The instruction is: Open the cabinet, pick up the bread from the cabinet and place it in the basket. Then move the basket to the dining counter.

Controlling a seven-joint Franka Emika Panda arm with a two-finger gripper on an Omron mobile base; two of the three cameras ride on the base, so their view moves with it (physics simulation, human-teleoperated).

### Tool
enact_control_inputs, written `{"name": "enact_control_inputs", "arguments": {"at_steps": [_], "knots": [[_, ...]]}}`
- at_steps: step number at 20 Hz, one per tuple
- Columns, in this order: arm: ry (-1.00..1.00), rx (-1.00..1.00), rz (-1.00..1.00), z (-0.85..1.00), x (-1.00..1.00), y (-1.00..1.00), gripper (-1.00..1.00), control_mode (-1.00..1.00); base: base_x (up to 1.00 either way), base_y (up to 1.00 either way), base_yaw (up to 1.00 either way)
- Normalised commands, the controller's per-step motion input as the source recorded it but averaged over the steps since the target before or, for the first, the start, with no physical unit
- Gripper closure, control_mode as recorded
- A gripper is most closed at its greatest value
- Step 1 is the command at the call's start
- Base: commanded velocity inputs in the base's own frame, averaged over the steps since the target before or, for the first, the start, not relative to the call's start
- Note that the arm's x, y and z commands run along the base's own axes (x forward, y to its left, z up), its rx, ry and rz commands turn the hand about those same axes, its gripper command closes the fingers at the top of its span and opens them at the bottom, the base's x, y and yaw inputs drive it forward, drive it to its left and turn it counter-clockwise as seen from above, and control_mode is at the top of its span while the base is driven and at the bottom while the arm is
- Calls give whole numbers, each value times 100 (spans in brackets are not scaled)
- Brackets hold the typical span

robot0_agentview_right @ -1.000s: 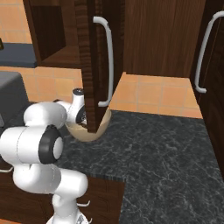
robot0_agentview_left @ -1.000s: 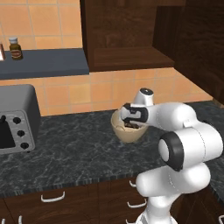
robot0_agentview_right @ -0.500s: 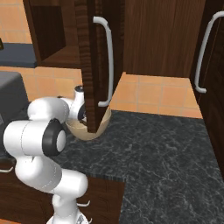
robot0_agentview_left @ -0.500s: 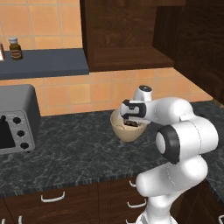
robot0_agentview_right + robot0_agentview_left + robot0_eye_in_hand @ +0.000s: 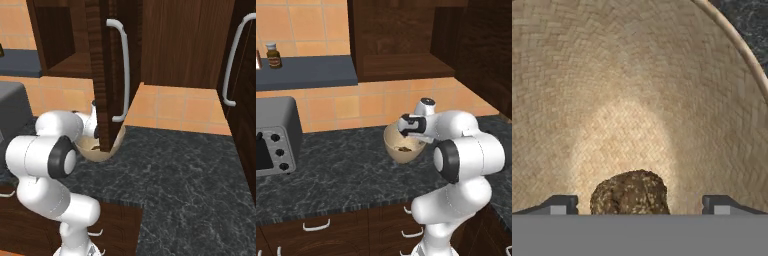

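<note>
The tan basket stands on the black speckled worktop with the small dark brown bread lying in its bottom. My gripper hangs over the basket's rim, pointing into it. In the hand view the woven basket surrounds the bread, which rests between my fingertips, set wide apart and not touching it; the gripper is open. The cabinet is open, and its door with the silver bar handle swings out in front of the basket.
A grey toaster oven sits on the worktop to the left, below a shelf with a small bottle. Drawers with white handles run under the worktop. A second cabinet door stands at the right.
The hand stays over the basket with the bread in it; the arm's elbow has shifted slightly.
</note>
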Motion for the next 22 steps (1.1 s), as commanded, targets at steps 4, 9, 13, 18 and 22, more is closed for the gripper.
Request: {"name": "enact_control_inputs", "arguments": {"at_steps": [4, 9, 13, 18, 22], "knots": [[-7, 0, -17, 60, -37, 8, -100, -100, 0, 0, 0], [-1, 2, -6, 55, -67, 1, -100, -100, 0, 0, 0], [0, 7, -8, -44, -23, -18, -100, -100, 0, 0, 0], [0, 7, -5, -56, 33, 0, -100, -100, 0, 0, 0], [0, 6, -2, -34, 25, 0, -100, -100, 0, 0, 0]]}}
